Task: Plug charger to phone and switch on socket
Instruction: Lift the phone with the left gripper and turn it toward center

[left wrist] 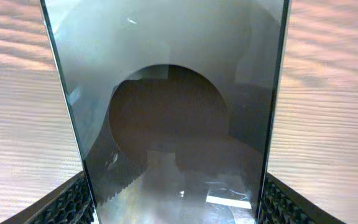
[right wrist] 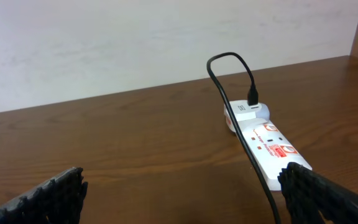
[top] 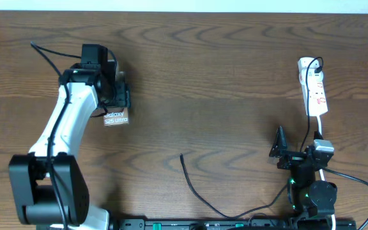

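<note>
Slipping may be caused: the phone (top: 115,118) is pinched only by its thin edges in the left gripper (top: 117,97); the right gripper (right wrist: 182,180) is held wide open, empty.

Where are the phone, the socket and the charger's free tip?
phone (top: 115,118), overhead view, on its lettered end.
socket (top: 318,96), overhead view, on its white body's middle.
charger (top: 183,158), overhead view, on its free tip.

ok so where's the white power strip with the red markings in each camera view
overhead: white power strip with red markings, upper right, lying on the table.
left wrist: not in it; a flat dark-glass phone fills the frame.
right wrist: right of centre, running away from the camera.
shared landmark: the brown wooden table.
</note>
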{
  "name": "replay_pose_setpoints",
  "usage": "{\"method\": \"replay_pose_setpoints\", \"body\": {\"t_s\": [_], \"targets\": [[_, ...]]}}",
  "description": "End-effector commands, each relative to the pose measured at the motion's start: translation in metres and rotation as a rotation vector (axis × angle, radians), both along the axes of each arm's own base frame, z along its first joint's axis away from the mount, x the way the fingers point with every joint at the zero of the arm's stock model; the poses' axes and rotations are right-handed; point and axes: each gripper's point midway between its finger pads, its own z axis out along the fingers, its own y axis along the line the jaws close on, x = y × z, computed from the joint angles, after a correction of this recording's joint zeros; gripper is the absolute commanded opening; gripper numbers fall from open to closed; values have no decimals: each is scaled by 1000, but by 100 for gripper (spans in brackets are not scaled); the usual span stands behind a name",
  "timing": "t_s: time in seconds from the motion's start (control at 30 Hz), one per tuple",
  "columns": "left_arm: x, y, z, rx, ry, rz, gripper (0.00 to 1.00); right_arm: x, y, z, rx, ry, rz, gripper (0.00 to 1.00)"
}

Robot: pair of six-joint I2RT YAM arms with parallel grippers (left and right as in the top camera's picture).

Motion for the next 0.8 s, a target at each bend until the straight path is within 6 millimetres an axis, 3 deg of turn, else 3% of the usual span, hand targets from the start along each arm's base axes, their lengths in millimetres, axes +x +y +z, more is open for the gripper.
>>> {"method": "replay_pose_setpoints", "body": {"t_s": [0.0,0.4,0.57,0.77], "targets": [[-1,-30,26,-200,-42,14,7,0,-1,0,-15,-1,-5,99],[-12,-90,66,-668,64,157,8,0,-1,0,-15,-1,-5,99],[-14,-112,95,-925,160,217,7,0,-1,0,-15,-1,-5,99],[-18,-113,122,-1166,364,416,7,0,-1,0,-15,-1,-5,99]]}}
